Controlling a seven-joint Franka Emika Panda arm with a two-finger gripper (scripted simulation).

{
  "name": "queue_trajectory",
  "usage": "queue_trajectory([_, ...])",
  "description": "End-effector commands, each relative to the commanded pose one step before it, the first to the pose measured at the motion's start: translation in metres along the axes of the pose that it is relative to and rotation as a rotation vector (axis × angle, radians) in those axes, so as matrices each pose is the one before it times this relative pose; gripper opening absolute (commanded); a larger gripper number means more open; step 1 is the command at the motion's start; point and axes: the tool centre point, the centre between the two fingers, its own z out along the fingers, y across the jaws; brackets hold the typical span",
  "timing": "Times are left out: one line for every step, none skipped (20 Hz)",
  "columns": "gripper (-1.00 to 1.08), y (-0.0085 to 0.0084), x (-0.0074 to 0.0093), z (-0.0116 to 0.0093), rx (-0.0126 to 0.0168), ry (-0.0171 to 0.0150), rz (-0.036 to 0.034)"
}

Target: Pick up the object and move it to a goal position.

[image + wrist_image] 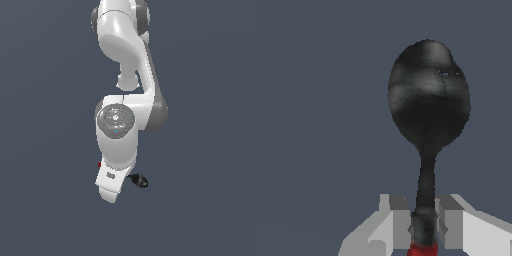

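In the wrist view, the spoon-like object [428, 107] shows a black rounded head, a thin dark neck and a red handle that begins between my fingers. My gripper [423, 227] is shut on the neck and handle, one grey finger [398, 220] on each side. In the exterior view, the black head [140, 180] sticks out to the exterior view's right of the white hand, and a small red tip [99, 164] shows on the other side. The gripper's fingers are hidden behind the arm there. The object hangs in the air with the arm.
The white arm [122, 100] fills the middle of the exterior view in front of a plain dark blue-grey background. No goal marker or other object shows in either view.
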Motion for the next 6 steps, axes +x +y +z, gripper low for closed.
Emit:
queue_trajectory([-1.0, 0.00297, 0.0008, -0.00225, -0.00021, -0.00001, 0.00004])
queue_trajectory([-1.0, 0.0007, 0.00019, -0.00047, 0.0, 0.0, 0.0])
queue_trajectory([-1.0, 0.00054, 0.00015, -0.00036, 0.0, 0.0, 0.0])
queue_trajectory([-1.0, 0.00038, 0.00011, -0.00026, 0.0, 0.0, 0.0])
queue_trajectory([-1.0, 0.00023, 0.00006, -0.00015, 0.0, 0.0, 0.0])
queue_trajectory([-1.0, 0.00008, 0.00002, -0.00005, 0.0, 0.0, 0.0])
